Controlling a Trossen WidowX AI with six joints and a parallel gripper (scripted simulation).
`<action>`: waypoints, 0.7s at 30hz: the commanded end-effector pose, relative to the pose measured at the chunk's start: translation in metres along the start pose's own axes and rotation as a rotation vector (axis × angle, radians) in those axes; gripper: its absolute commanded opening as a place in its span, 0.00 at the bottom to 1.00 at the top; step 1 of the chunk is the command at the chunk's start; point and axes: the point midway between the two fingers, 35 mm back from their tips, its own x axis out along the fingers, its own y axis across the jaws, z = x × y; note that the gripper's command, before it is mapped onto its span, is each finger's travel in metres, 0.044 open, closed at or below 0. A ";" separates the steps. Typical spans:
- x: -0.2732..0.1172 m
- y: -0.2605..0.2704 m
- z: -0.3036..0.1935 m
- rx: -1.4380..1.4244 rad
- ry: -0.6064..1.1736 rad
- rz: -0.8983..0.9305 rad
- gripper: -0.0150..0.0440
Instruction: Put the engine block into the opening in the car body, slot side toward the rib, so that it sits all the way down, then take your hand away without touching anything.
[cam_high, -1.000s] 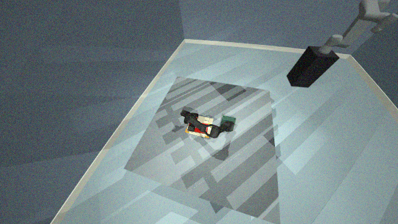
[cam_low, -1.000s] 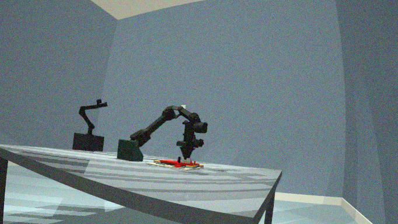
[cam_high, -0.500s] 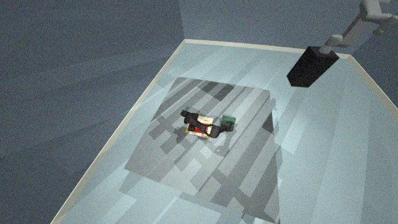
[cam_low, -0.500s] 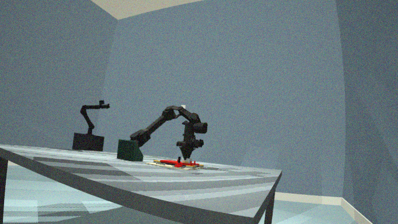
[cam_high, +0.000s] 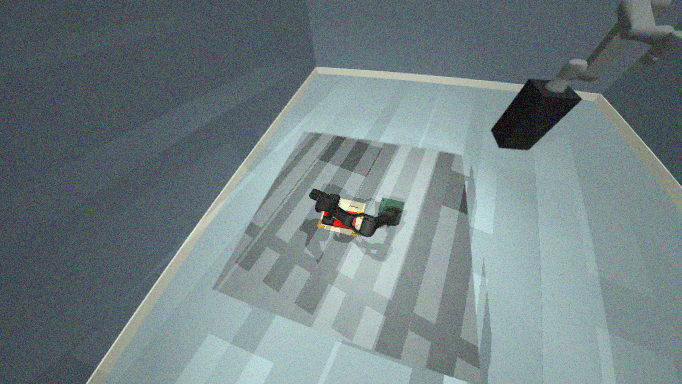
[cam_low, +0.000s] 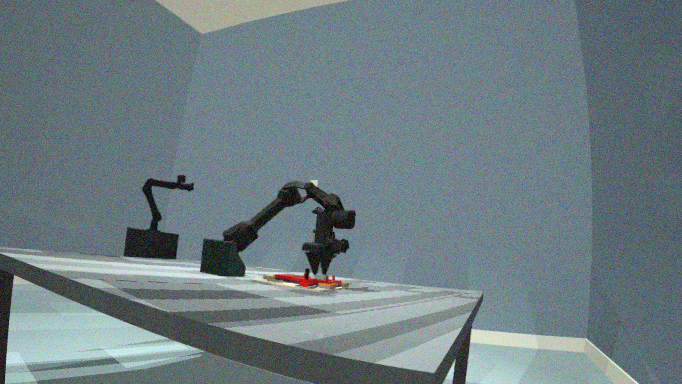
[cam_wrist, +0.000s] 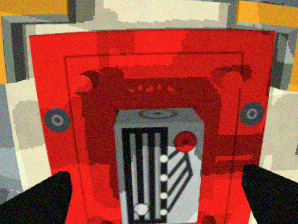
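Note:
The engine block (cam_wrist: 159, 172) (cam_low: 318, 277) is grey, with black and white stripes and a red round mark on its face. It stands upright at the car body (cam_wrist: 165, 44) (cam_low: 287, 277) (cam_high: 341, 223), which is red and flat. The block hides the opening beneath it, so how deep it sits cannot be told. My gripper (cam_wrist: 157, 179) (cam_low: 320, 273) is open, pointing down, with one black finger on each side of the block and a gap on both sides. The rib cannot be made out.
A pale base with orange corners (cam_wrist: 155, 15) (cam_high: 353, 205) lies under and around the car body. A small black upright piece (cam_low: 306, 274) stands on the body near the fingers. My arm's green mount (cam_low: 215, 258) is beside it. Another arm stands on a black box (cam_low: 151, 243) (cam_high: 535, 115).

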 end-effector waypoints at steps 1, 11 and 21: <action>0.000 0.000 0.000 -0.001 0.000 -0.001 1.00; 0.000 0.000 0.000 -0.001 0.000 -0.001 1.00; -0.014 -0.001 0.000 0.005 0.000 0.003 0.91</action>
